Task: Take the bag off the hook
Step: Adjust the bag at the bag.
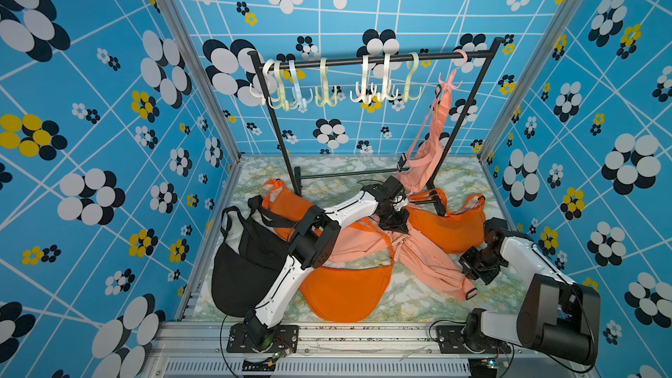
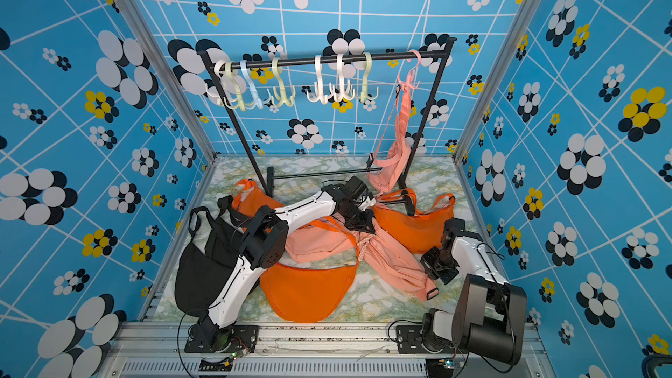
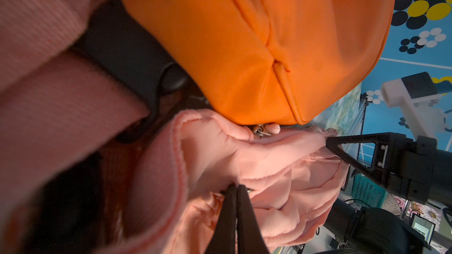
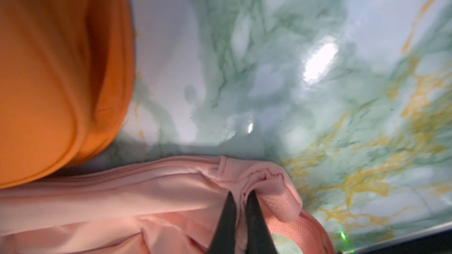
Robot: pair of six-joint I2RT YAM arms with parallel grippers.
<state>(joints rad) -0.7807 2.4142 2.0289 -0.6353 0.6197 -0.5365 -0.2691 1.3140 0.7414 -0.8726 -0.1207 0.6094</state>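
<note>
The salmon-pink sling bag [image 1: 423,161] hangs limp by its thin strap from the pink hook [image 1: 450,83] at the right end of the black rail [image 1: 342,61], its body sagging low toward the marbled surface [image 1: 418,301]. Below, the right hand [image 4: 241,195] pinches a loose pink bag [image 4: 122,204] lying flat; the left hand [image 3: 236,186] is squeezed tight, tips against pink cloth [image 3: 269,162].

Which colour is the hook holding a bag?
Pink; the hook shows best in a top view.
</note>
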